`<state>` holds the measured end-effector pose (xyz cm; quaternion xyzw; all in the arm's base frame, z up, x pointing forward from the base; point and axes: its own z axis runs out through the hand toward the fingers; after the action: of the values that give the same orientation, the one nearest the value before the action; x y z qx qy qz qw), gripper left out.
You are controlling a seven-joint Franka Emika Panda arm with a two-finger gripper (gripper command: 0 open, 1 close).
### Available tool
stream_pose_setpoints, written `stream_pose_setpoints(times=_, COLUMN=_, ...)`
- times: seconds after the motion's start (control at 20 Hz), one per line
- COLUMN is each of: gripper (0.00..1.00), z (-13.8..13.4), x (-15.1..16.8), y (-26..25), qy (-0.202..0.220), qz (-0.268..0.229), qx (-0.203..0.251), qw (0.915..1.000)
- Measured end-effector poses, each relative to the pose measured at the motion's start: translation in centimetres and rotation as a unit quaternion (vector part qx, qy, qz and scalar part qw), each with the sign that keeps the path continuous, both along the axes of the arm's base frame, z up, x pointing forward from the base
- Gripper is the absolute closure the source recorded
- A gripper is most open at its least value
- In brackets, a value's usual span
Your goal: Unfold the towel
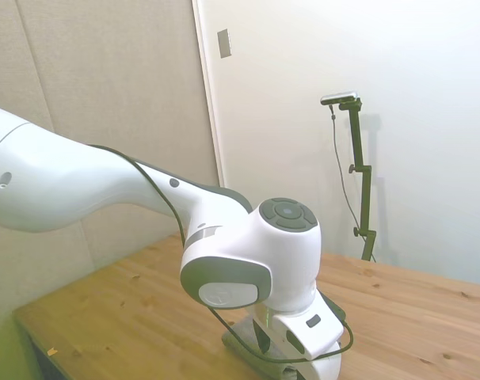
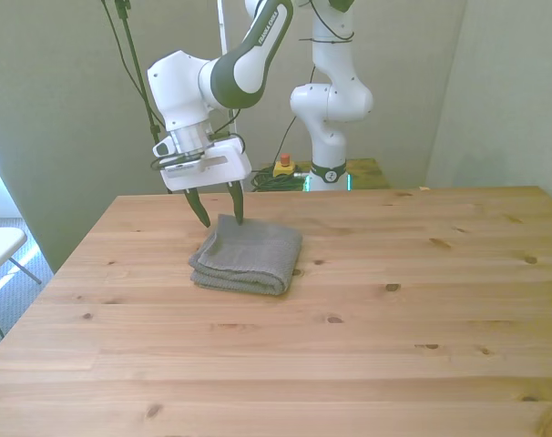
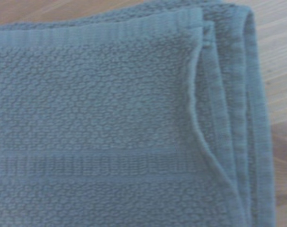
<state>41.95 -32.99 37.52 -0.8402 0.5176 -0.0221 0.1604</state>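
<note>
Pincer (image 2: pixel 218 215): two dark fingers pointing down, set apart with a clear gap between them, holding nothing. It hangs over the far corner of the towel on the front view's left; one fingertip (image 2: pixel 239 218) is at the towel's far edge, the other just beside the cloth over bare wood. Whether either tip touches the cloth cannot be told. In the side view the fingers are mostly hidden behind the white wrist housing.

Towel (image 2: pixel 249 254): grey, folded into a thick, roughly square pad, lying flat on the surface, left of the middle in the front view and nearer the far edge. In the side view only a strip of it (image 1: pixel 244 342) shows under the wrist. The wrist view (image 3: pixel 110 123) fills with its pebbled weave, a plain woven band across it, and several stacked hemmed edges along one side, the top layer's edge curling slightly away from those beneath.

Surface (image 2: pixel 394 346): light wooden planks with knots.

Arm (image 2: pixel 249 55): white, bent down from above toward the towel.
</note>
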Motion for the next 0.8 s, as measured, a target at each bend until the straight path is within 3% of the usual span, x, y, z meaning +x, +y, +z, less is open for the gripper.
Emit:
stream_pose_setpoints(times=0.2, gripper=1.00, z=-0.26, x=0.08, y=0.74, qy=0.001, qz=0.024, qx=0.017, qw=0.9996)
stream_pose_setpoints(times=0.8, gripper=1.00, z=0.67, x=0.37, y=0.66, qy=-0.005, qz=0.031, qx=0.015, qw=0.9994)
